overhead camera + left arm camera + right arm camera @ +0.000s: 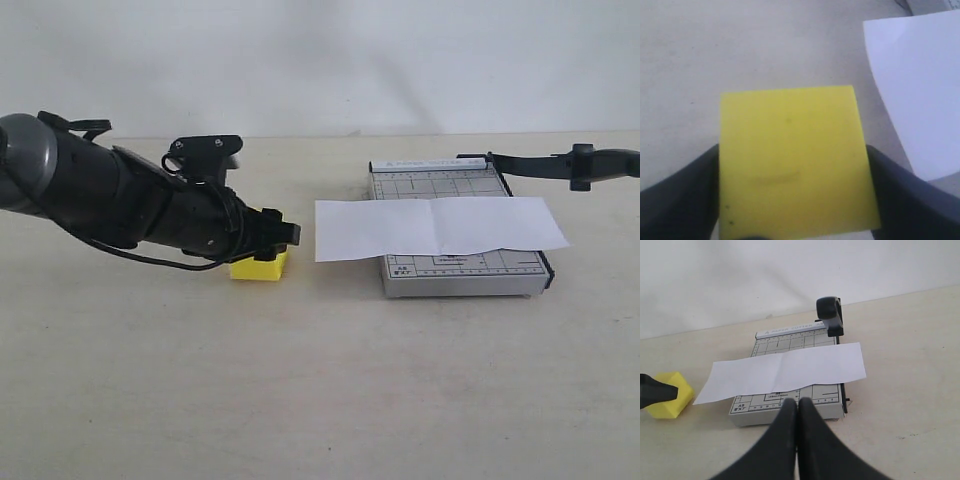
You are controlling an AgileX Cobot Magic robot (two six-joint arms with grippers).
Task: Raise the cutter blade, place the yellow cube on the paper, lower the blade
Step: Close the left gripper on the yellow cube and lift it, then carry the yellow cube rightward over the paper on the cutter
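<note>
The yellow cube (258,267) rests on the table left of the cutter; it also shows in the right wrist view (670,395). My left gripper (270,248) reaches over it. In the left wrist view both dark fingers (685,195) press the sides of the cube (790,160), so the gripper (792,150) is shut on it. The paper (438,227) lies across the grey gridded cutter base (460,275). The cutter blade (545,163) is lifted off the base, its handle (830,315) up at the far corner. My right gripper (798,404) is shut and empty, before the base's near edge; the exterior view does not show it.
The pale table (320,400) runs back to a white wall (320,60). The paper's left end (920,90) overhangs the base and lies just right of the cube. The left arm (110,195) stretches low across the left of the table.
</note>
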